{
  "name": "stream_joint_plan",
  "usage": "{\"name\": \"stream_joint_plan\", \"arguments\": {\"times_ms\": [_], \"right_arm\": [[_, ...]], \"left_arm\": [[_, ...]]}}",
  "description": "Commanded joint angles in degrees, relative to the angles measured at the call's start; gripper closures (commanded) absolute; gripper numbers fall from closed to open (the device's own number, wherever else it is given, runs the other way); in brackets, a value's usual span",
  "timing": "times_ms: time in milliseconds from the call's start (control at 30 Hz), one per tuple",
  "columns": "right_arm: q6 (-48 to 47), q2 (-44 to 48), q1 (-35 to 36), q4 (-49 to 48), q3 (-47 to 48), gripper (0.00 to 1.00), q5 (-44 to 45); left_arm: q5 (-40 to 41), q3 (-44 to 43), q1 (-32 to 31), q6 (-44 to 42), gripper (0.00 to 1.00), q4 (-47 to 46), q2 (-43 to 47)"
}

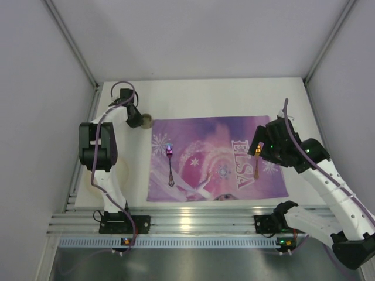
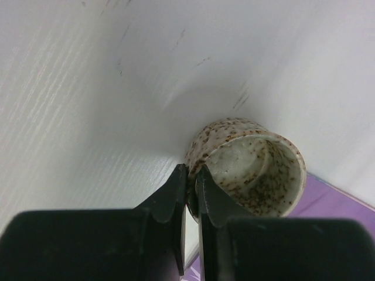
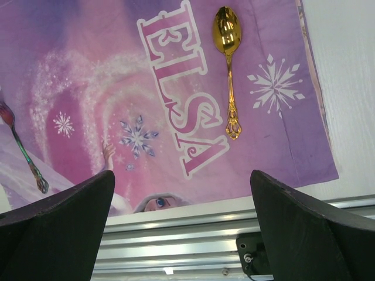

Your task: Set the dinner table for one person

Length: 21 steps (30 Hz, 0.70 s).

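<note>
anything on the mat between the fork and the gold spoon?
Nothing. Right wrist view: the purple placemat between the fork and the gold spoon is bare, only its printed ELSA lettering and snowflakes. Top view agrees.

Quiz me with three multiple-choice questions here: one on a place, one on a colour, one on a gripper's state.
1. The fork lies: A on the placemat; B on bare table; C in a bowl.
2. The spoon is: A silver; B gold; C black.
3. The right gripper is: A shut on the spoon; B shut on the fork; C open.
Answers: 1 A, purple print surrounds it; 2 B, it shines yellow; 3 C, its jaws stand wide apart, empty.
</note>
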State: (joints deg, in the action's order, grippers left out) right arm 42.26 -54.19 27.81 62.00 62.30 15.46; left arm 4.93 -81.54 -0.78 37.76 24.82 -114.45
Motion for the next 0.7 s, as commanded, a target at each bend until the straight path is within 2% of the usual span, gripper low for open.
{"name": "stream_joint_plan", "arguments": {"times_ms": [0, 367, 467, 667], "right_arm": [[1.2, 1.7, -0.9, -1.5, 0.2, 0.00, 1.3], [-0.2, 2.9, -0.9, -1.4, -0.5, 0.00, 0.1], [-0.9, 3.4, -0.9, -1.4, -0.3, 0.00, -0.1], [-1.8, 5.2, -0.9, -1.3, -1.2, 0.00, -1.0]], "left_arm": [[-0.8, -2.7, 0.3, -1.2, 1.00, 0.3, -0.1], [-6.7, -3.8, -1.2, -4.4, 1.00, -0.3, 9.1], [-8.1, -3.9, -4.9, -6.4, 1.00, -0.7, 10.6], [-5.5, -6.3, -18.2, -9.0, 1.00, 1.7, 8.9]]}}
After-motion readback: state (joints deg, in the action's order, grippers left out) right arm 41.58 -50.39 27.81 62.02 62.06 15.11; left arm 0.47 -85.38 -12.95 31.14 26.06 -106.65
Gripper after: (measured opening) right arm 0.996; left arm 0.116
